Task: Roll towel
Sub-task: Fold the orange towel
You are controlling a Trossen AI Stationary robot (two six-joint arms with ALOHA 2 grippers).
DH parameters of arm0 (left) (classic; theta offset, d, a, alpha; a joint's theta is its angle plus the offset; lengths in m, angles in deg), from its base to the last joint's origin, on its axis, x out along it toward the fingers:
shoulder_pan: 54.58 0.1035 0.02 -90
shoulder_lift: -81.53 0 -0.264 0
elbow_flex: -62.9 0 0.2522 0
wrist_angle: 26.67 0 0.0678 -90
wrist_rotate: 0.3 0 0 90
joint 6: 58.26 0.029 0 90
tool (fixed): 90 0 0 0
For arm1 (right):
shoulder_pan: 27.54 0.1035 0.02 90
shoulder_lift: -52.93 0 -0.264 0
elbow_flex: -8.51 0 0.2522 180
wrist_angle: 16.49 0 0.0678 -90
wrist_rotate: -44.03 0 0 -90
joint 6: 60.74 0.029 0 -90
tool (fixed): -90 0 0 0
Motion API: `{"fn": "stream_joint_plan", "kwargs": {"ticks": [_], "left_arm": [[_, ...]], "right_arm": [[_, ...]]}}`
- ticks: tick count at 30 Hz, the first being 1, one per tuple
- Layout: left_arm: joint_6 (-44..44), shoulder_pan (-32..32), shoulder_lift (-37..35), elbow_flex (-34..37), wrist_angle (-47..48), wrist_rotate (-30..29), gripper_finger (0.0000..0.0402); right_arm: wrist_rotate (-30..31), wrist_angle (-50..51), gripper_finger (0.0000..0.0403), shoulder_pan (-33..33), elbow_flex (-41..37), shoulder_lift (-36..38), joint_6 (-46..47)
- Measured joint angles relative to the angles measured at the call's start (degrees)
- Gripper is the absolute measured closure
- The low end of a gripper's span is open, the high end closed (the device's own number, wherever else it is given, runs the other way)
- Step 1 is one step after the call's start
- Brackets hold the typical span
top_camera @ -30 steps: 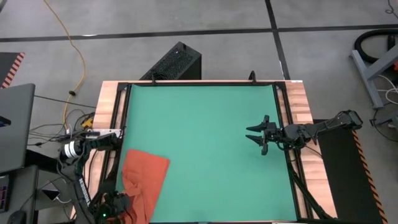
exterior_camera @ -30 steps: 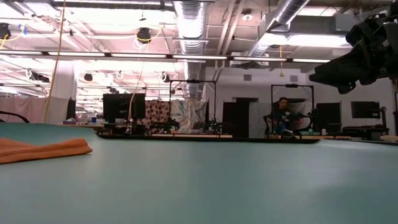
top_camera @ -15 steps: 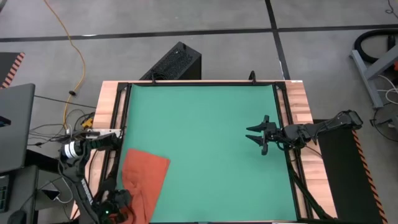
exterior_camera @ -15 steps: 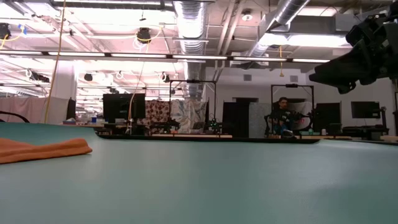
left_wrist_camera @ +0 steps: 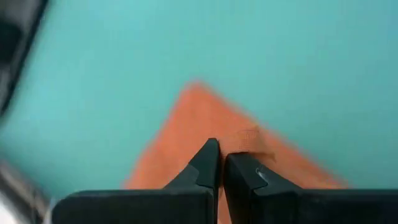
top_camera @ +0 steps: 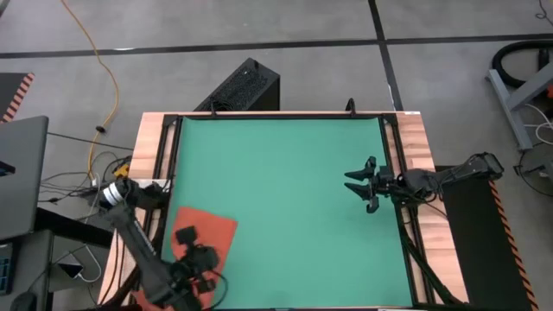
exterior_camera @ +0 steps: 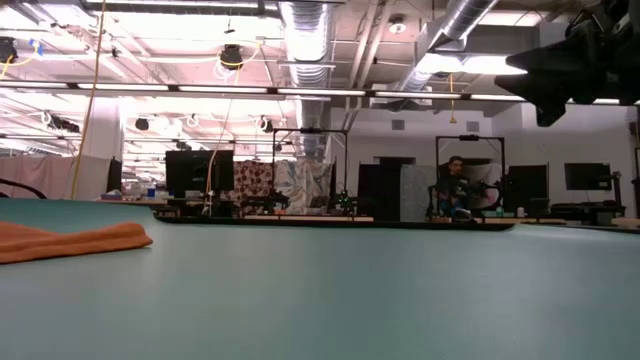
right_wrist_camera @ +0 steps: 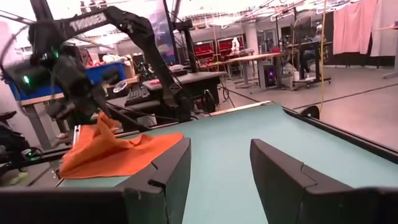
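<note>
The orange-red towel lies at the near left of the green mat. In the right wrist view one part of the towel rises to a peak while the rest stays flat on the mat. My left gripper is over the towel, shut on that raised part. In the low view the towel shows as a low heap at the left. My right gripper hovers open above the mat's right side, holding nothing. My left gripper pinches a bunched bit of the towel between its two fingers, coming from above and slanting toward the far edge. Corner or edge, I cannot tell. That raised part hangs from the fingers in a peak, and the towel's far part stays on the mat.
A black frame borders the mat on the wooden table. A laptop and cables lie off the table's left. A black box stands beyond the far edge. Bare mat stretches between the two grippers.
My left gripper has risen from the table's near edge and gone toward the far edge and the right, taking the towel's near part up with it. The towel's far part has stayed on the mat. My right gripper has tipped upward.
</note>
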Motion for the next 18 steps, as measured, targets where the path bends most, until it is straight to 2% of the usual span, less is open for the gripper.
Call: {"fn": "stream_joint_plan", "kwargs": {"ticks": [3, 8, 12, 15, 18], "left_arm": [[12.97, 5.08, -0.1, -5.04, 0.12, -4.9, 0.0401], [36.81, 13.35, -0.07, -13.55, -0.72, -12.28, 0.0401], [58.55, 20.07, -0.07, -20.93, -5.24, -13.63, 0.0401], [76.47, 26.07, -0.07, -25.95, -14.18, -11.26, 0.0401], [88.78, 32.66, -0.07, -30.12, -23.99, -0.39, 0.0401]], "right_arm": [[-0.08, -2.22, 0.0215, 0.0, 0.0, -1.94, -1.39], [-2.75, -14.36, 0.0215, 0.0, 0.39, -9.08, -8.3], [-3.89, -16.23, 0.0215, 0.0, 3.85, -16.26, -12.34], [-3.89, -16.38, 0.0215, 0.0, 6.54, -22.38, -13.11], [-3.89, -16.21, 0.0215, 0.01, 8.93, -28.11, -13.11]]}}
